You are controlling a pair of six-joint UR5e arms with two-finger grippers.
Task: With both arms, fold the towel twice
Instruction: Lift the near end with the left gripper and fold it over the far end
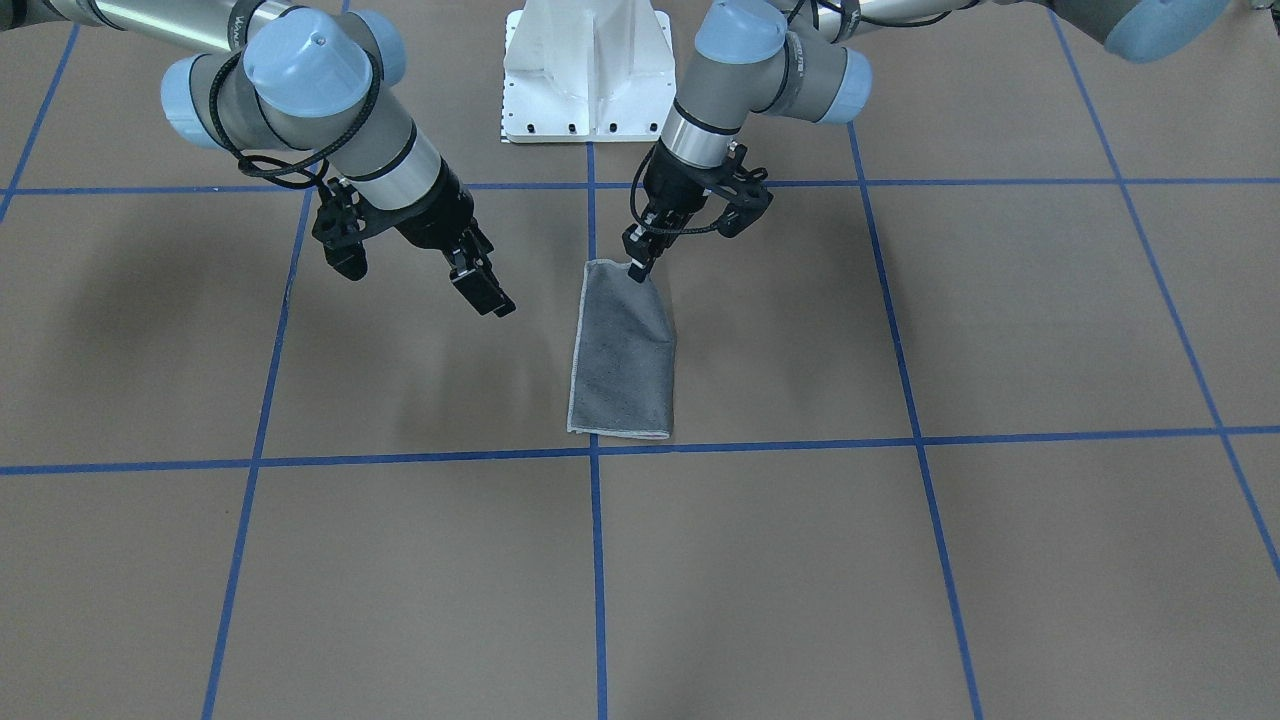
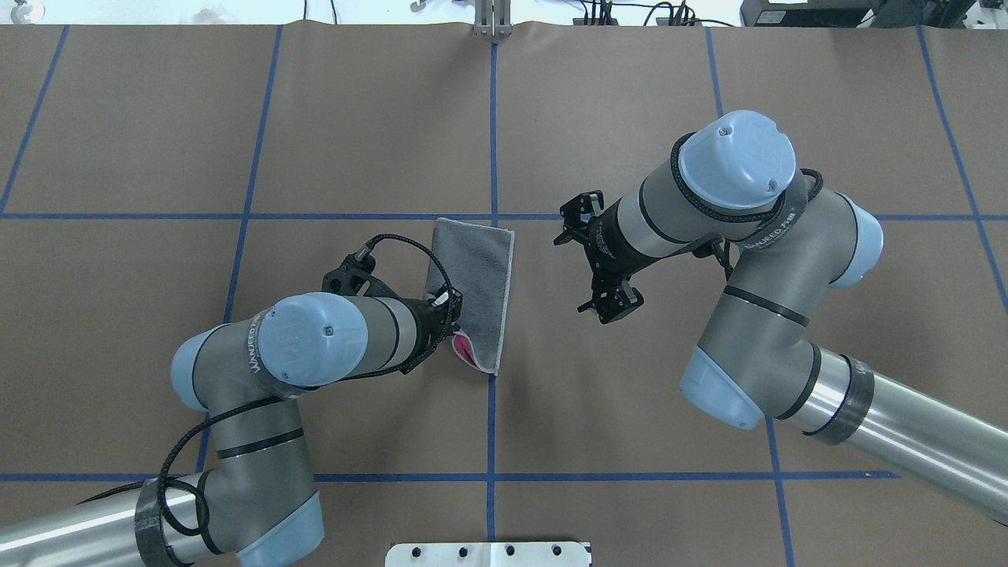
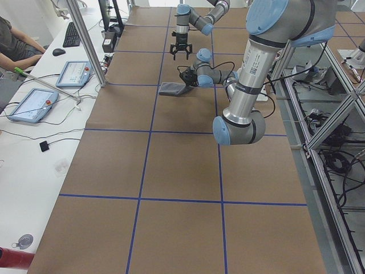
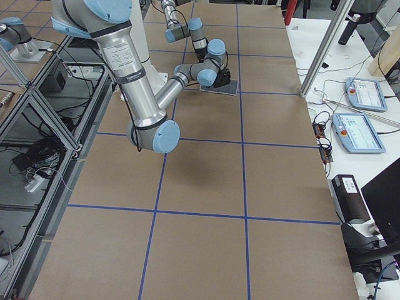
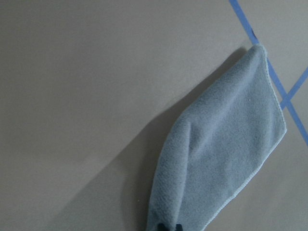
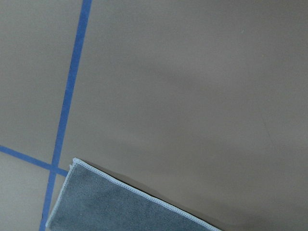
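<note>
— Overhead exterior: towel on the table beside the centre tape line, folded once into a narrow grey strip?
— Yes. Robot-side corner pinched tight in the left gripper, lifted slightly, pink showing beneath. Right gripper spread apart, empty, hovering just beside. Second fold seemingly only starting.

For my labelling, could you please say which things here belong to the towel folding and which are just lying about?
Job: towel, left gripper pinching its corner, right gripper open beside it.
Lying about: keyboard, mouse, two tablets on the side bench.
</note>
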